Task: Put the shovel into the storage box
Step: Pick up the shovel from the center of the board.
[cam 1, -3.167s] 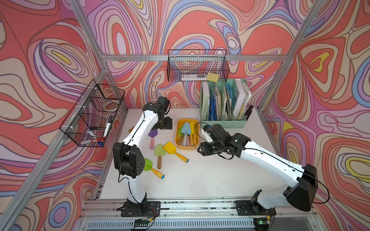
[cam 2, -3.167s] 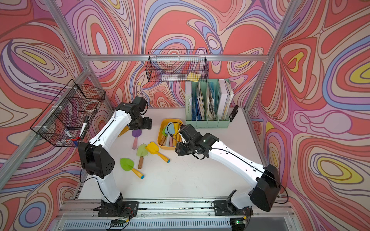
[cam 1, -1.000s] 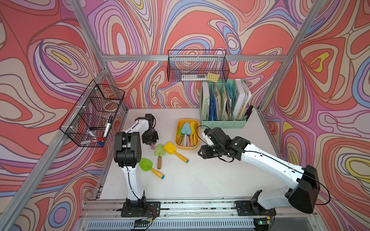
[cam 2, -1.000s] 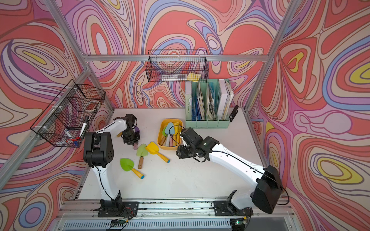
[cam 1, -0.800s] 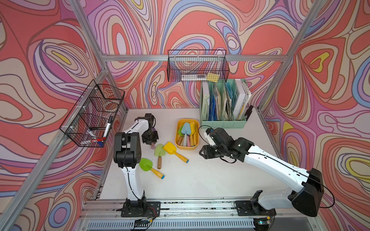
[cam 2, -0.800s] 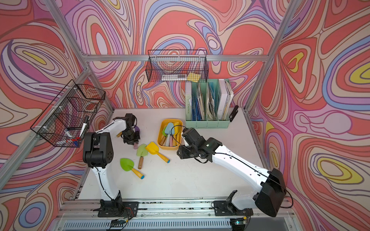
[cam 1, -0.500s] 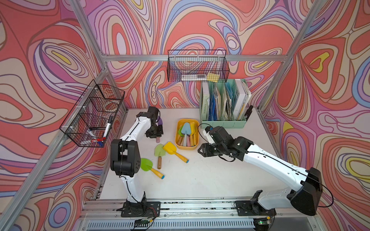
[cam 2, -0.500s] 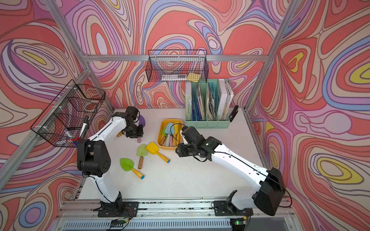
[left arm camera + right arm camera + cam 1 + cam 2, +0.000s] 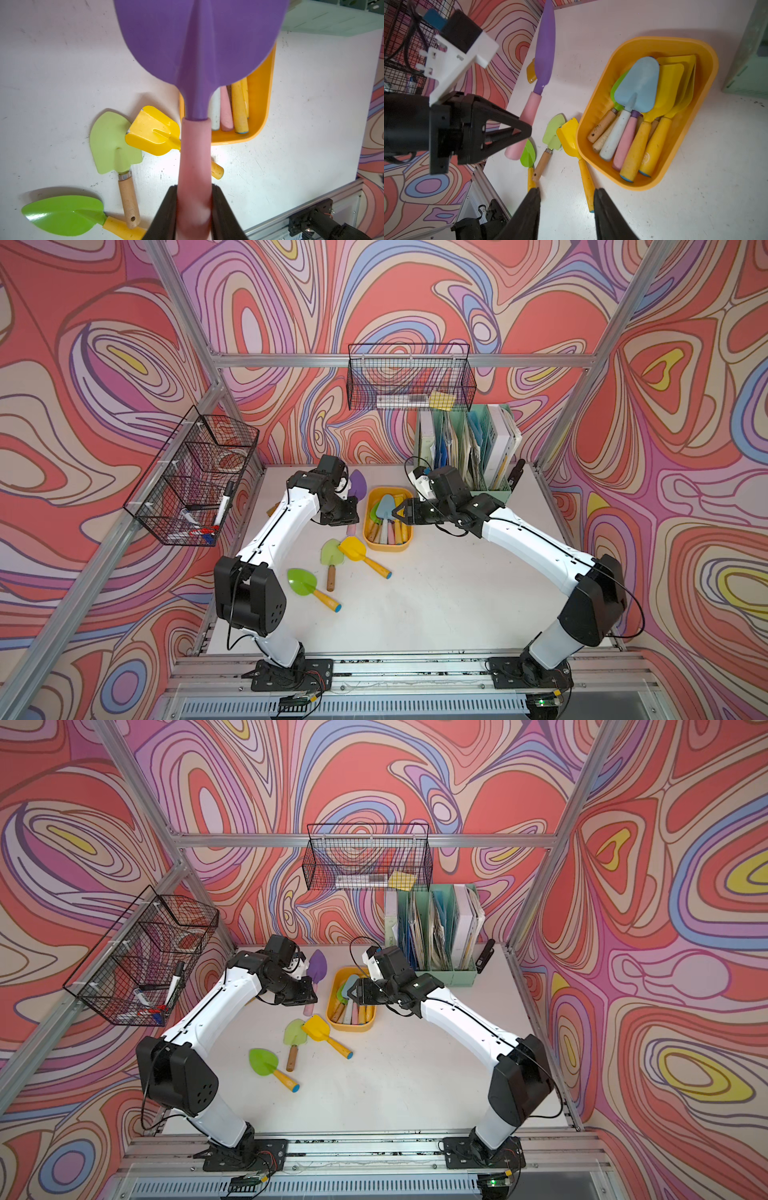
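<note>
In both top views the left claw (image 9: 348,513) is clenching the pink handle of a purple shovel (image 9: 356,485), holding it in the air just beside the storage box (image 9: 388,548) on the left arm's side, blade pointing away from the robot's base. The box is sitting on the white tabletop (image 9: 436,593) with several shovels already lying inside it. The right claw (image 9: 399,514) is hovering at the box's opposite rim with its jaws parted and nothing in them. Three more tools are lying on the tabletop near the box's front corner on the left arm's side: a yellow shovel (image 9: 352,549) closest to it, a pale green trowel (image 9: 331,556) touching that one, and a bright green shovel (image 9: 302,581) farther out. The other top view is showing the same purple shovel (image 9: 318,965) beside the box (image 9: 351,1027). In the left wrist view the left claw (image 9: 194,191) is squeezing the pink handle from both sides, and the purple blade (image 9: 197,41) is covering much of the box (image 9: 261,99). In the right wrist view the right claw (image 9: 566,193) is standing released and empty beside the box (image 9: 708,62), where a light blue trowel (image 9: 639,83) is lying on top of the pile.
</note>
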Controlling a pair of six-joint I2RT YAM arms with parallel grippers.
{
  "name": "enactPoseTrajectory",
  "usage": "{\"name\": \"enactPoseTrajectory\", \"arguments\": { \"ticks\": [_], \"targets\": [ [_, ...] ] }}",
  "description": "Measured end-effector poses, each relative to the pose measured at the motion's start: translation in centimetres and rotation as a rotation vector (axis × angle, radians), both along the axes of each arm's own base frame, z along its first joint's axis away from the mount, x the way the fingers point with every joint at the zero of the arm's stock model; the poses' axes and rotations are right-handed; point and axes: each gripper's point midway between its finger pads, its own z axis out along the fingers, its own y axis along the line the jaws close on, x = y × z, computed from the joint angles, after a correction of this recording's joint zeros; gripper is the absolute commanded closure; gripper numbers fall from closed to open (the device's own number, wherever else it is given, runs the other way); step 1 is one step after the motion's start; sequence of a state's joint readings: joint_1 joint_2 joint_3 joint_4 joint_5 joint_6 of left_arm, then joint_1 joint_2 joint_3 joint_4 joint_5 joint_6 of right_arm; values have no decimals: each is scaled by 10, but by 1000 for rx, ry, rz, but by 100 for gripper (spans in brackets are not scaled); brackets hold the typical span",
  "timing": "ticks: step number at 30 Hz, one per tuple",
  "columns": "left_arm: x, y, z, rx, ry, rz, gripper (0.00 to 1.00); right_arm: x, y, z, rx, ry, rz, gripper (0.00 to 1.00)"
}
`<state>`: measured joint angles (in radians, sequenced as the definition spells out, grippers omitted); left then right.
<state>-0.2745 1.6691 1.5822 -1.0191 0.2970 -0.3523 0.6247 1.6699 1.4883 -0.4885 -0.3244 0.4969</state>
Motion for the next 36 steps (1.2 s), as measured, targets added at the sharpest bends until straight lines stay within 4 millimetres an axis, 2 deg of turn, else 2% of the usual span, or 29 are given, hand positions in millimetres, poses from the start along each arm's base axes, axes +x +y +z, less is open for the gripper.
{"name": "enactPoseTrajectory", "arguments": {
  "ticks": [8,20,27,36],
  "targets": [
    [-18,-24,-5,-87,62,-52,87,28,25,1,66,-6,55,57],
    [-26,-44,-1,-136,71,-92,87,47,35,-26,80,53,71,59],
    [-27,-47,-1,-138,74,-93,87,58,38,-22,108,49,62,66],
    [-31,-54,1,-156,83,-108,87,67,38,-32,123,79,39,78]
  ]
}}
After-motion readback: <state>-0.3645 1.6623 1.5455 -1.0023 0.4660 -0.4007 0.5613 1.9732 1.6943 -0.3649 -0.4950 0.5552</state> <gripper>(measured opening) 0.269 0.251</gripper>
